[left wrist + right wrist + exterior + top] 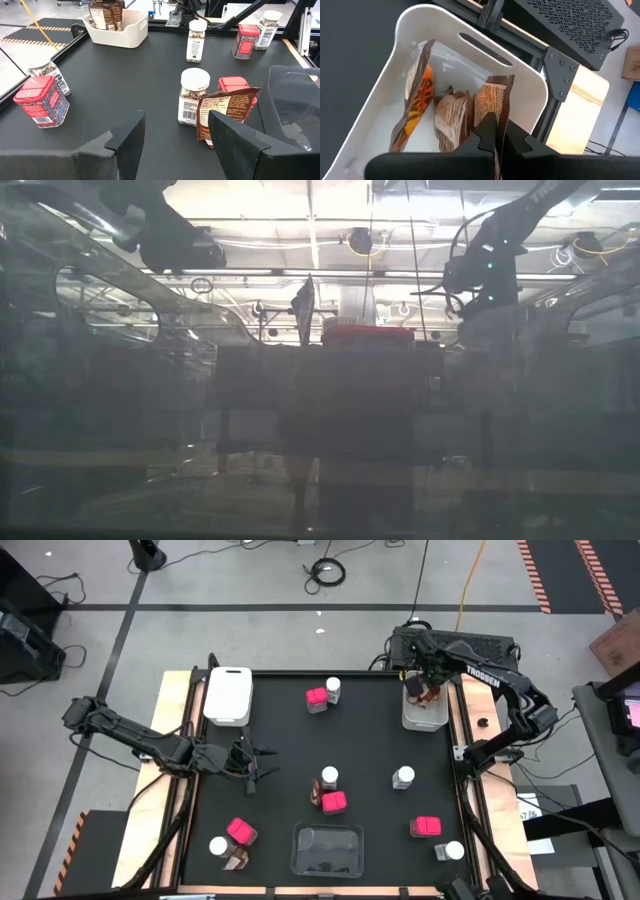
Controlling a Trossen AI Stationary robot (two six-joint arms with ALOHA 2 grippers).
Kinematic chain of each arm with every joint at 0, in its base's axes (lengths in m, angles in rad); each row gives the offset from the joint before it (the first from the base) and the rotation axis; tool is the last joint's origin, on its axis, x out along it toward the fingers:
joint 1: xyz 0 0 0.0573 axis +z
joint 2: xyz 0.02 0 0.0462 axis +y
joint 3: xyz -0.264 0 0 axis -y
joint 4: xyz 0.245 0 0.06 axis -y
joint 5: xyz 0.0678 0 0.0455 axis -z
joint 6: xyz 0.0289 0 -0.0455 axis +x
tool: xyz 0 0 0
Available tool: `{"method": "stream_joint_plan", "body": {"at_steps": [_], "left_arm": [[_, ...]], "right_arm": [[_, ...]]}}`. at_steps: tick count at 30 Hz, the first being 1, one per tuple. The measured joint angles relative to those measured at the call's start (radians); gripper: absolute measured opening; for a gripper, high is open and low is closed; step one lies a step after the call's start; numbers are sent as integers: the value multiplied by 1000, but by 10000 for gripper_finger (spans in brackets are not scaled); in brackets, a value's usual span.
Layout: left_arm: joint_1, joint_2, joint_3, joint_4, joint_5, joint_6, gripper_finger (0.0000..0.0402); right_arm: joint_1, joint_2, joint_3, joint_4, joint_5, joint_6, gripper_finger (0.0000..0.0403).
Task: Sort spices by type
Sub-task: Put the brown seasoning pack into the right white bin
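My right hand [496, 142] is clamped on a brown foil spice pouch [490, 107] over the white plastic tray [415, 20] holding two more, my left hand [175, 132] waits apart, and pink tins [334, 802] and white-lidded jars [403, 777] remain scattered across the bench [280, 730]

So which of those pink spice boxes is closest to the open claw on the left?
The pink box mid-table, beside a white-lidded jar and a brown pouch. It sits just ahead of the left gripper; the other pink boxes stand by the table's edges.
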Motion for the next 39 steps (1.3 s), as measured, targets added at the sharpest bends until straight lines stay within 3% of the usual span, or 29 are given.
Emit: {"method": "stream_joint_plan", "body": {"at_steps": [16,30,39], "left_arm": [[0,0,0,-1,2,-18,221],[0,0,0,-1,4,-18,221],[0,0,0,-1,4,-19,221]], "right_arm": [[1,0,-1,-3,-16,-11,3],[1,0,5,-12,-16,-55,91],[6,0,183,-112,-11,-59,104]]}}
